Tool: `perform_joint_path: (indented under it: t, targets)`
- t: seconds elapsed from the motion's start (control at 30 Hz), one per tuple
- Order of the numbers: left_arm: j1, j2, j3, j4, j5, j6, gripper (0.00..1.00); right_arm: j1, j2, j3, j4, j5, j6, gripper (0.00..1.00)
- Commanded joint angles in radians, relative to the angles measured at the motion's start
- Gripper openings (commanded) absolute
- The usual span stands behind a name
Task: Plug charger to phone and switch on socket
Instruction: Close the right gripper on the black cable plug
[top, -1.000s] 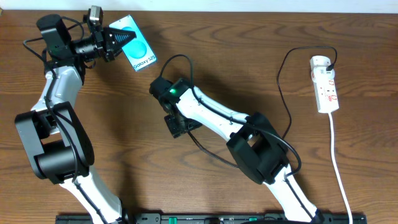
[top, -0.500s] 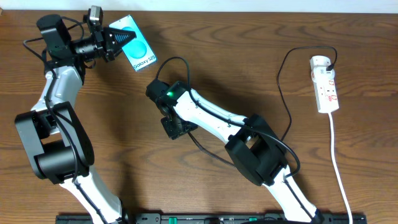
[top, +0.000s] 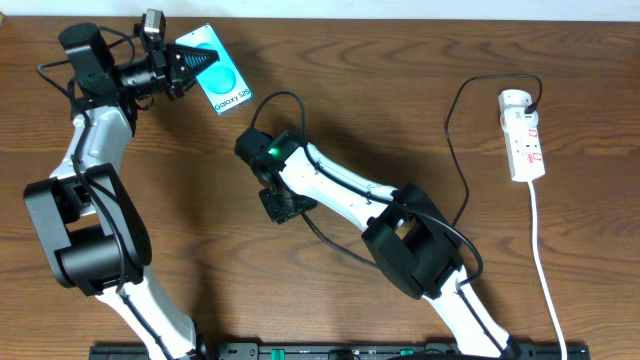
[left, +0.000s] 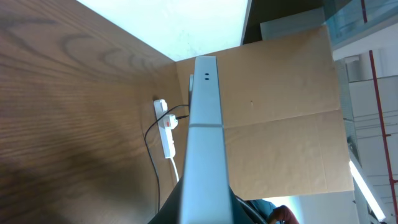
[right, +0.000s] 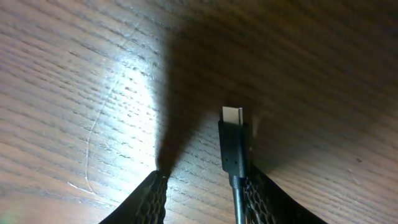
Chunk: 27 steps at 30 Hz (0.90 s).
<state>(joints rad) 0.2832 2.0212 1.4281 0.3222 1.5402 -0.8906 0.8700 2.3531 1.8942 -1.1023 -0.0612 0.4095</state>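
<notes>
Two arms' work at a brown wooden table (top: 400, 60), caught from overhead. At far left, showed the left gripper (top: 190, 62) pressed together on the phone (top: 222, 80), pinching it by one edge near the table's back edge, with the lit teal-and-white screen turned up to the camera. From the left wrist, framed only the phone's thin grey edge rising from between the fingers, with a sheet of brown cardboard (left: 280, 124) beyond the table. Near the middle, caught the right gripper (top: 280, 205) low over the wood, with its fingers (right: 152, 193) spread. From the right wrist, found the charger (right: 233, 155) between them: a small black plug with a bright metal tip, down at the wood, just beside one finger, clear of the other and not clamped. Traced its thin black cable from there beneath the right arm and up in a long curve toward the far right. At far right, showed the socket (top: 525, 135), white with red switch marks, rounded end toward the back edge, with the black cable entering at that end and a white cord (top: 545, 270) trailing to the front edge.
</notes>
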Motion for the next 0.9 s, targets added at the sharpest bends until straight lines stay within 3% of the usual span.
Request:
perform_joint_path:
  t: [0.0, 0.87]
  targets:
    - [0.002, -0.043, 0.028, 0.010, 0.032, -0.002, 0.07, -0.006, 0.005, -0.026, 0.020, 0.026, 0.005, 0.40]
    - [0.002, -0.043, 0.028, 0.010, 0.032, -0.002, 0.08, -0.035, 0.005, -0.026, 0.023, 0.056, -0.006, 0.43]
